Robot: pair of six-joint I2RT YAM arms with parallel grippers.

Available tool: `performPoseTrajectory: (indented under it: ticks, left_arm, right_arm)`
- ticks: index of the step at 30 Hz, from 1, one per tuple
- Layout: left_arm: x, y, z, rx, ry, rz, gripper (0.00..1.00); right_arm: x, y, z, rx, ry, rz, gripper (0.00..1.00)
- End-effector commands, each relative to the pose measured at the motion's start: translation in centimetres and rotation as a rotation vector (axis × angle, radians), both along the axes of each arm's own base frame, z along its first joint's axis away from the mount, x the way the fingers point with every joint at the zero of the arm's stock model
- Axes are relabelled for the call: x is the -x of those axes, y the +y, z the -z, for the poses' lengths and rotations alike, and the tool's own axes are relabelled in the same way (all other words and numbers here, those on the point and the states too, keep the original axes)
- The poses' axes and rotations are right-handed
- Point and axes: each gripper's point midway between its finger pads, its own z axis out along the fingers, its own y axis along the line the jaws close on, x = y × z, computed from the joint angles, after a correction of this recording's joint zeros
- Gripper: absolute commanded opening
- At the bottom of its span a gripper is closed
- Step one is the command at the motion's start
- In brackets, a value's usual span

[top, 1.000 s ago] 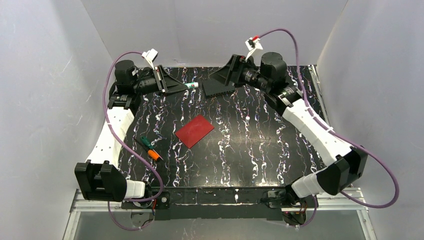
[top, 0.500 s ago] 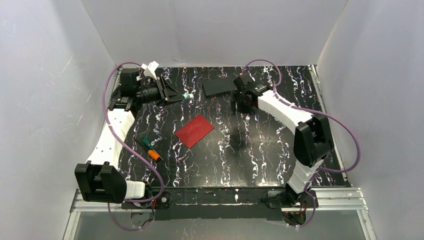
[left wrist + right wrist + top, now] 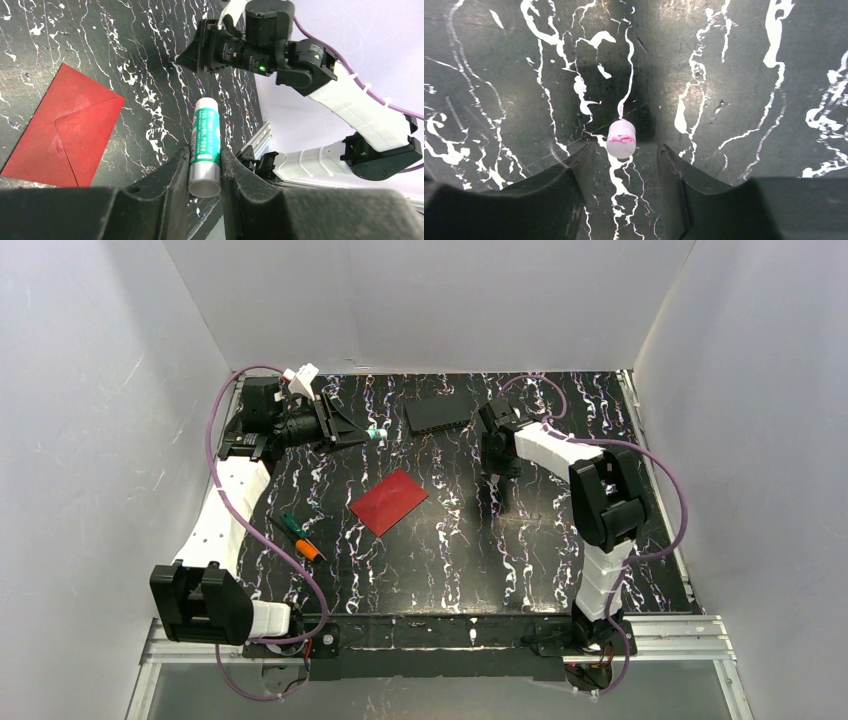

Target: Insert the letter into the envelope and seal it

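The dark red envelope (image 3: 389,501) lies flat mid-table with its pointed flap folded down, and it also shows in the left wrist view (image 3: 65,135). No letter shows in any view. My left gripper (image 3: 366,431) hovers at the back left, shut on a green-and-white glue stick (image 3: 206,150) with its open end away from the wrist camera. My right gripper (image 3: 497,478) points down at the table right of the envelope. Its jaws (image 3: 624,150) are open, and a small white cap (image 3: 621,139) smeared with pink stands just ahead of them, untouched.
A dark ribbed block (image 3: 440,415) lies at the back centre. A green and an orange screwdriver (image 3: 300,536) rest left of the envelope. The right arm is folded tightly over the table's right half. White walls enclose the black marbled table (image 3: 440,570).
The right arm swung from the back by the ribbed block down to the table, and its jaws narrowed around the cap. The left gripper with the glue stick shifted slightly forward.
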Motion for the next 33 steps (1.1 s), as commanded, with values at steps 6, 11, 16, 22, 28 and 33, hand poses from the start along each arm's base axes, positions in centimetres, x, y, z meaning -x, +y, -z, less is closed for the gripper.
performPoseTrajectory:
  ticks: [6, 11, 16, 22, 28, 33]
  left_arm:
    - [0.3, -0.1, -0.4, 0.008, -0.003, 0.021, 0.0]
    - [0.3, -0.2, -0.4, 0.01, -0.002, 0.029, 0.0]
    - [0.5, -0.2, -0.6, 0.007, -0.01, 0.034, 0.0]
    - [0.6, -0.4, -0.3, 0.018, 0.004, 0.05, 0.0]
    - [0.6, -0.7, -1.3, 0.045, -0.022, 0.063, 0.0]
    - [-0.8, -1.0, -4.1, 0.095, -0.117, 0.051, 0.0]
  right_arm:
    - [-1.1, 1.3, 1.2, -0.033, -0.003, -0.011, 0.48]
    - [-1.5, 0.9, 2.0, 0.001, 0.008, -0.001, 0.46]
    - [-1.6, 0.3, 1.8, 0.031, -0.002, 0.013, 0.39]
    - [-1.9, 1.0, 0.5, -0.014, -0.04, -0.004, 0.18]
    - [-2.0, 6.0, -5.4, -0.323, -0.13, -0.127, 0.11]
    - [-0.6, 11.5, -17.0, -0.764, -0.267, -0.216, 0.11]
